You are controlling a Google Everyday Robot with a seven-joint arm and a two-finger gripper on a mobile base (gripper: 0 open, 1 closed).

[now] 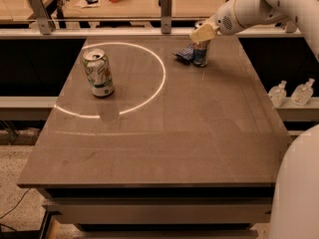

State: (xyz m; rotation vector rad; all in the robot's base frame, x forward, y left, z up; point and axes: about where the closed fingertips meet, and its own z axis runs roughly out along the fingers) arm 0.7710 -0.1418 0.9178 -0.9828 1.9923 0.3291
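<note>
My gripper (202,33) hangs at the far right of the table, closed around the top of a small blue can (200,54) that stands upright there. A crumpled blue snack bag (185,54) lies against the can's left side. The white arm reaches in from the upper right. Well to the left, a green and white soda can (98,72) stands upright, apart from the gripper.
The brown table (164,143) carries a bright ring of light on its far left part. A rail with metal posts (166,4) runs behind it. Two small bottles (291,92) sit on a shelf at the right. The robot's white body fills the lower right corner.
</note>
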